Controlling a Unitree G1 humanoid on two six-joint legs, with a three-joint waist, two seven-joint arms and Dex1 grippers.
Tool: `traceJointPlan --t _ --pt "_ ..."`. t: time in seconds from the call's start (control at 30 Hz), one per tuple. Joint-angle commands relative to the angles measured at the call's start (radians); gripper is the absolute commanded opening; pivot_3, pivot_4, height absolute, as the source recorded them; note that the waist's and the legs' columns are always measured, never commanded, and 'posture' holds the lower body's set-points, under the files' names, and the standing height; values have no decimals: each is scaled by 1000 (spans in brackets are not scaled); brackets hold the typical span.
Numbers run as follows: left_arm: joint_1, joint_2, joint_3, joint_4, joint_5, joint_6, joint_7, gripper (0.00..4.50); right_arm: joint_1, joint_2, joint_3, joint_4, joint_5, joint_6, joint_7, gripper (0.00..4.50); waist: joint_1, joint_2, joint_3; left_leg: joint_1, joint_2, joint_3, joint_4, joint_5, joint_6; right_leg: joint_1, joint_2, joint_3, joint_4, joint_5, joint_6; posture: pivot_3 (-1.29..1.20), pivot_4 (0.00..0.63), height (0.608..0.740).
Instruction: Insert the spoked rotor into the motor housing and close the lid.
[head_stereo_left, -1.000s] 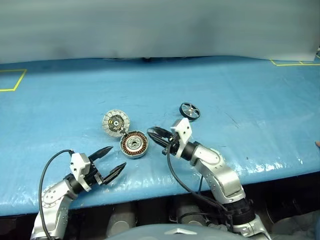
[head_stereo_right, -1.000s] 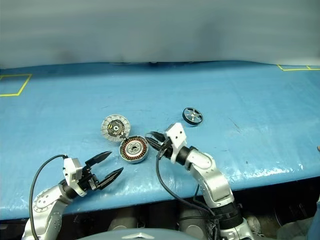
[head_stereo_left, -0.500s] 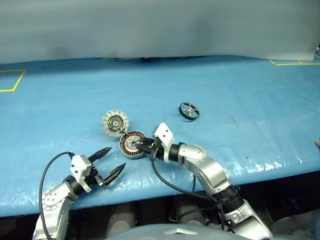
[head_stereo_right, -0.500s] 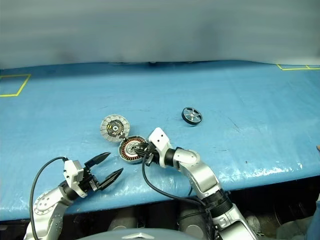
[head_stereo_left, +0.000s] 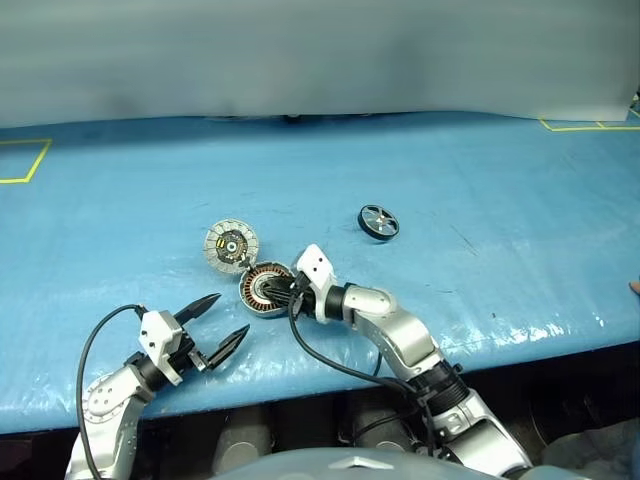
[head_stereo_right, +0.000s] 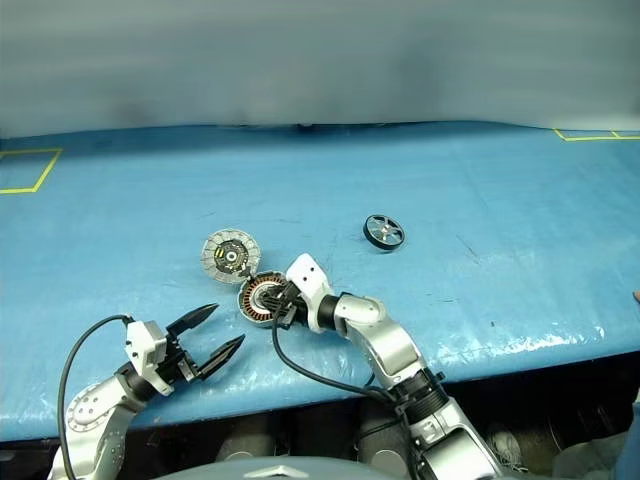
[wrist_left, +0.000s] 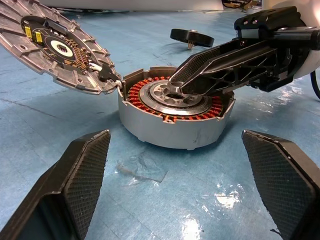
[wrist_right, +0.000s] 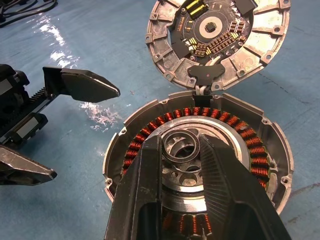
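Right gripper (wrist_right: 182, 150) sits low-centre in the head views, over the motor housing (head_stereo_left: 262, 290). Its two black fingers (wrist_right: 142, 195) are narrowly parted and reach across the copper windings, their tips straddling the small silver hub ring at the housing's centre. They look close to the ring on both sides, but I can't tell whether they actually pinch it. In the left wrist view the same fingers (wrist_left: 220, 62) come in from the upper right of the frame and lie over the housing's rim, tips at the hub.

Left gripper (head_stereo_left: 212, 328) is at lower left of the head view, jaws spread wide and holding nothing. It is near the housing but apart from it, pointing toward it.

Lid (head_stereo_left: 231, 245) is just up-left of the housing in the head view, tipped back with its circuit-board face with the dark centre showing. In the wrist views it touches the housing rim at one spot, where a small black tab joins the two, so the housing stands uncovered.

Spoked rotor (head_stereo_left: 379, 222) lies flat on the blue table cover (head_stereo_left: 480, 180), right of centre and well apart from the housing and both grippers. Nothing is touching it.

Yellow tape marks (head_stereo_left: 24, 160) sit at the far left edge, and another at the upper right edge.
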Motion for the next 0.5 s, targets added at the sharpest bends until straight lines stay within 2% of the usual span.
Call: traceJointPlan --t 0.03,0.3,0.37,0.47,0.5 --pt "5 0 3 -6 3 -24 8 4500 -10 1 -11 -5 -5 -7 2 708 1 0 0 0 0 0 0 0 0 0 0 0 0 0 0 0 150 740" --pt "4 2 2 5 5 -28 10 4500 -8 -9 0 -3 -35 -24 6 708 0 0 0 0 0 0 0 0 0 0 0 0 0 0 0 0 150 740" --pt "3 3 2 9 5 -30 10 4500 -6 -14 6 -5 -46 -30 6 1461 0 0 0 0 0 0 0 0 0 0 0 0 0 0 0 0 150 740" --pt "3 3 0 14 6 -32 10 4500 0 -13 8 -13 -46 -49 14 2322 0 0 0 0 0 0 0 0 0 0 0 0 0 0 0 0 150 740" --pt "3 2 0 16 6 -33 11 4500 1 -10 6 -16 -44 -50 14 2322 1 0 0 0 0 0 0 0 0 0 0 0 0 0 0 0 150 740"
